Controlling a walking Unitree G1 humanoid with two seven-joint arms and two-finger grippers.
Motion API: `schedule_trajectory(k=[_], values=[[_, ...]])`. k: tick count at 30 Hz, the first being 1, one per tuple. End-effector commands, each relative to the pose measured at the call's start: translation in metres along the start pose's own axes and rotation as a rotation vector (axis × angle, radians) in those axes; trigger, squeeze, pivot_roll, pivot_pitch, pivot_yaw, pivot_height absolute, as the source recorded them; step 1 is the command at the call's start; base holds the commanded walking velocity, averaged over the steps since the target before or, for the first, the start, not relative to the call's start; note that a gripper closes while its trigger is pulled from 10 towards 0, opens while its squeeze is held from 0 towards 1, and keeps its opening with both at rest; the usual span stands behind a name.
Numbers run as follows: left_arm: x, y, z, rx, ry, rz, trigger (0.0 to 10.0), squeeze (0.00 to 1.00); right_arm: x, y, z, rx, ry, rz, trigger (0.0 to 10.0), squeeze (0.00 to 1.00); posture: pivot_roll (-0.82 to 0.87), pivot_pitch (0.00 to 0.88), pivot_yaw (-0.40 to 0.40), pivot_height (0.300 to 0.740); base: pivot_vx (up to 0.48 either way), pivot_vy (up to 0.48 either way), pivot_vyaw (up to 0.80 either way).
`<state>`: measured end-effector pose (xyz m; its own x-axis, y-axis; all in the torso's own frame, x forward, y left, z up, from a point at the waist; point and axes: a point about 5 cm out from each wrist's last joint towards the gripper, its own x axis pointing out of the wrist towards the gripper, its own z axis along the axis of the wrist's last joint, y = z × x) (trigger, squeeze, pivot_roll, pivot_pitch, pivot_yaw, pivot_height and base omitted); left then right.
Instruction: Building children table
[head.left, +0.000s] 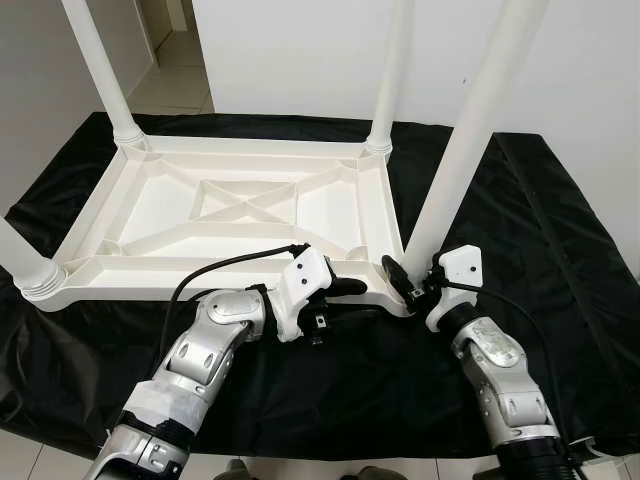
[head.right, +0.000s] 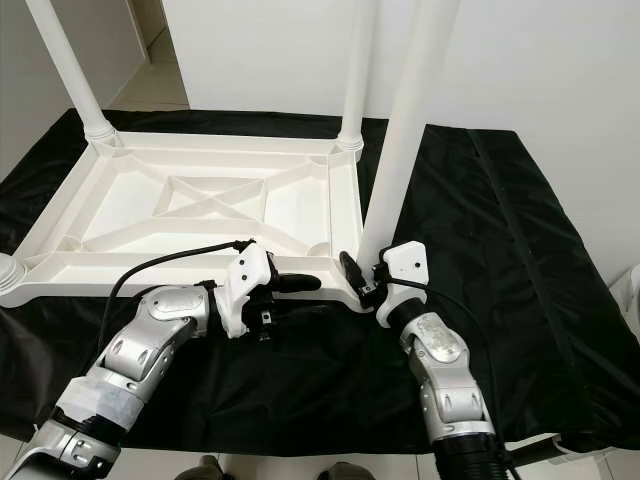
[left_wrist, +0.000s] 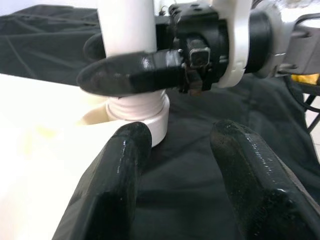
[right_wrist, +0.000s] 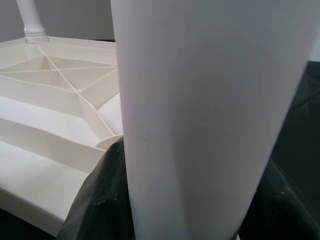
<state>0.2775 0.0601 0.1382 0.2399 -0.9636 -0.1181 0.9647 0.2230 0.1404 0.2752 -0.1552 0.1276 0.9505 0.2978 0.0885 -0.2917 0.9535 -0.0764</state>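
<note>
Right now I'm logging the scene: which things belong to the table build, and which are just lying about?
Job:
- upturned tabletop
- near-right leg, gripped by right end effector
- three fitted legs
- left end effector, hovering at the tabletop's rim

Lying about:
- black cloth

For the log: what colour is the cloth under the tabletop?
Black cloth; clearest in the left eye view.

White upturned table (head.left: 240, 205), legs up, on black cloth (head.left: 560, 250).

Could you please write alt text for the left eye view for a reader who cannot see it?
The right end effector grips the near-right table leg at its base on an upturned white tabletop, which lies on a black cloth. The left end effector hovers at the tabletop's near edge.
</note>
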Motion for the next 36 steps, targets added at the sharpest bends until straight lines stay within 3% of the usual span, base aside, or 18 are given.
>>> schedule_trajectory(k=[1,4,6,9,14,19,24,25,34,35,36], values=[[-0.003,0.015,0.002,0.014,0.007,0.191,10.0,0.00,-0.002,-0.004,0.005,-0.001,-0.011,-0.098,10.0,0.00,-0.04,0.018,-0.009,0.740,0.000,0.000,0.00],[-0.003,0.017,0.003,0.014,0.007,0.199,10.0,0.00,-0.003,-0.003,0.004,0.008,-0.005,-0.122,10.0,0.00,-0.04,0.018,-0.009,0.740,0.000,0.000,0.00],[-0.003,0.020,0.005,0.028,-0.003,0.223,10.0,0.00,-0.006,0.002,0.003,0.014,-0.004,-0.179,10.0,0.00,-0.05,0.019,-0.001,0.740,0.000,0.000,0.00],[-0.001,0.023,0.006,0.014,-0.011,0.227,10.0,0.00,-0.014,0.011,0.004,0.052,-0.003,-0.358,10.0,0.00,-0.04,0.014,-0.004,0.740,0.000,0.000,0.00],[-0.002,0.024,0.007,0.029,-0.025,0.244,10.0,0.00,-0.014,0.020,0.004,0.081,0.008,-0.466,10.0,0.00,-0.04,0.020,-0.008,0.740,0.000,0.000,0.00],[-0.003,0.025,0.008,0.040,-0.030,0.256,10.0,0.00,-0.011,0.026,0.007,0.097,0.001,-0.490,10.0,0.00,-0.04,0.020,-0.004,0.740,0.000,0.000,0.00],[-0.006,0.026,0.006,0.054,-0.029,0.241,10.0,0.00,-0.014,0.022,0.008,0.069,0.001,-0.482,10.0,0.00,-0.04,0.020,-0.005,0.740,0.000,0.000,0.00],[-0.006,0.026,0.006,0.070,-0.026,0.236,10.0,0.00,-0.016,0.019,0.007,0.079,-0.001,-0.473,10.0,1.00,-0.04,0.021,-0.004,0.740,0.000,0.000,0.00],[-0.008,0.022,0.009,0.081,-0.075,0.194,10.0,0.00,-0.028,0.000,0.013,0.046,-0.048,-0.317,10.0,1.00,-0.04,0.020,-0.002,0.740,0.000,0.000,0.00],[-0.008,0.022,0.009,0.081,-0.077,0.186,10.0,0.00,-0.029,-0.003,0.010,0.045,-0.029,-0.256,10.0,0.82,-0.04,0.016,-0.001,0.740,0.000,0.000,0.00],[-0.009,0.021,0.010,0.075,-0.082,0.178,10.0,0.00,-0.031,-0.005,0.008,0.002,-0.015,-0.171,10.0,0.00,-0.04,0.016,-0.001,0.740,0.000,0.000,0.00]])
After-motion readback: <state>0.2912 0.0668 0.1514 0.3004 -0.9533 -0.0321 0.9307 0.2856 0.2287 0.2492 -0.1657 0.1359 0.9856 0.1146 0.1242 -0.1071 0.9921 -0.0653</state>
